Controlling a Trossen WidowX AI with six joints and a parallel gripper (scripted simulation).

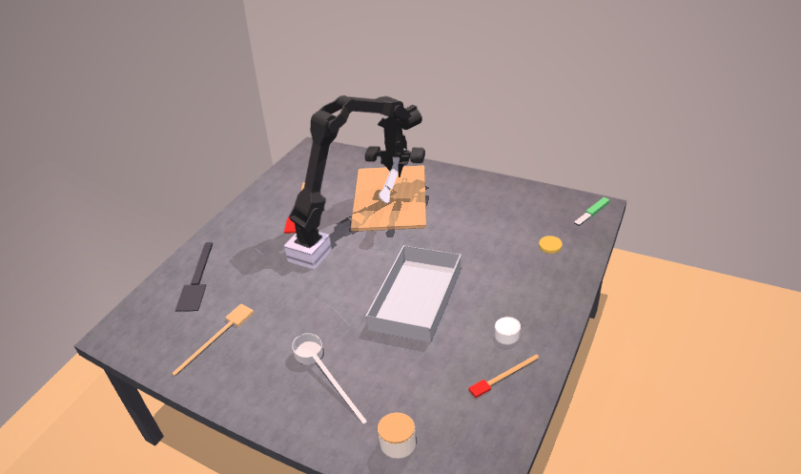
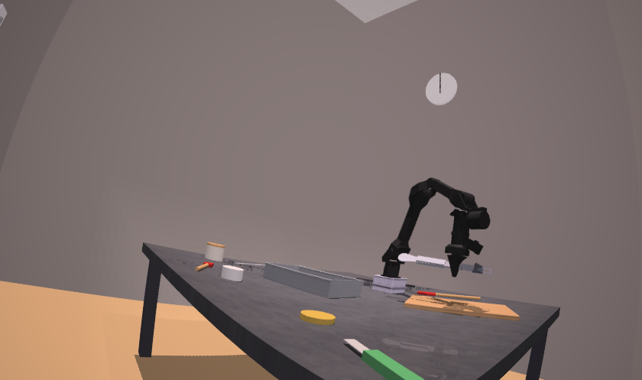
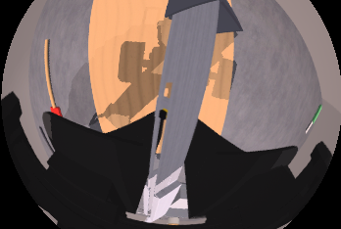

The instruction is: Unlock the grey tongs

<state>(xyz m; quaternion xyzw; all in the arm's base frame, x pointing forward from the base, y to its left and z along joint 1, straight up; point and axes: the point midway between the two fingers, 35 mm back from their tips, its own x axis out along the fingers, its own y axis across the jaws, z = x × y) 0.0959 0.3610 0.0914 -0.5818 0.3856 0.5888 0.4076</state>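
The grey tongs (image 2: 440, 261) are being clamped level by the gripper (image 2: 455, 272) above the wooden board (image 1: 388, 199); tips should be tilted downward before squeezing.

Layout over the table, as I read it from the top camera

I find the gripper (image 1: 395, 167) closed on the tongs (image 1: 388, 186), held in the air above the wooden board (image 1: 407, 208), not touching it. The roasting tin (image 1: 413, 294) sits nearer the camera than the board, apart from it. The arm's base (image 1: 306, 250) stands left of the board (a spatula (image 2: 447, 295) lies behind it). The ladle (image 1: 324, 371) lies left of the tin, the jar (image 1: 396, 434) at the near edge.
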